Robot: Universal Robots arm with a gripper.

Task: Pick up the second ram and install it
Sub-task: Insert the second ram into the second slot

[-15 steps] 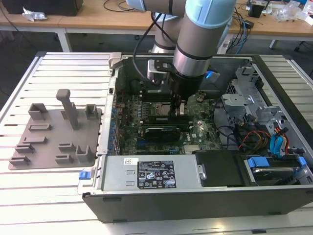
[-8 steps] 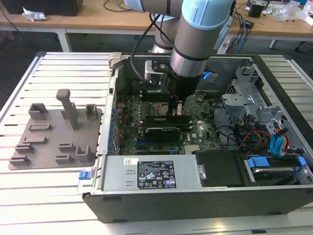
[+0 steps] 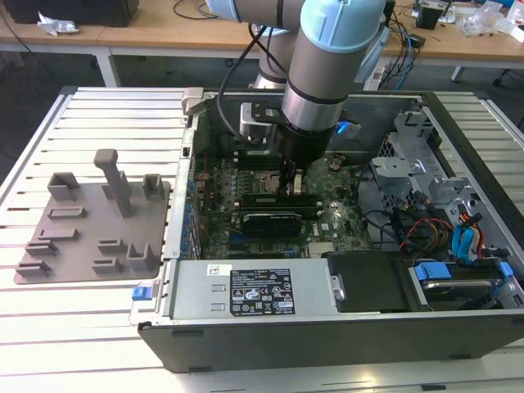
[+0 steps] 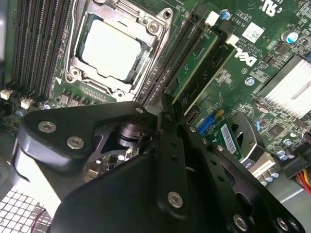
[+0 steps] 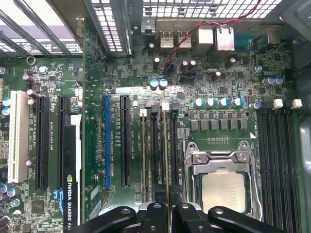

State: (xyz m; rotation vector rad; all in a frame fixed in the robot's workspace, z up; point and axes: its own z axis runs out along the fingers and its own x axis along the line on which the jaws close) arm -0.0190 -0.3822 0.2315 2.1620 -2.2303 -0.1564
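The second ram [image 5: 167, 155], a thin green stick seen edge-on, stands upright along a black memory slot beside the processor [image 5: 223, 191]. In the second wrist view its green face [image 4: 194, 58] runs away from the fingers. My gripper [image 5: 170, 209] [image 4: 174, 114] is shut on its middle, one black finger on each side. I cannot tell whether the stick is pressed fully down. Another green stick [image 4: 218, 70] [image 5: 146, 155] sits in a parallel slot on the side away from the processor. In the exterior view my gripper [image 3: 291, 187] reaches down into the open computer case next to the processor [image 3: 264, 184].
Empty black memory slots [image 5: 277, 165] lie beyond the processor. A black graphics card [image 3: 274, 221] and the power supply [image 3: 254, 291] sit nearer the case front. Drive bays and cables [image 3: 442, 229] fill the exterior view's right. A grey fixture tray [image 3: 94, 221] lies outside at its left.
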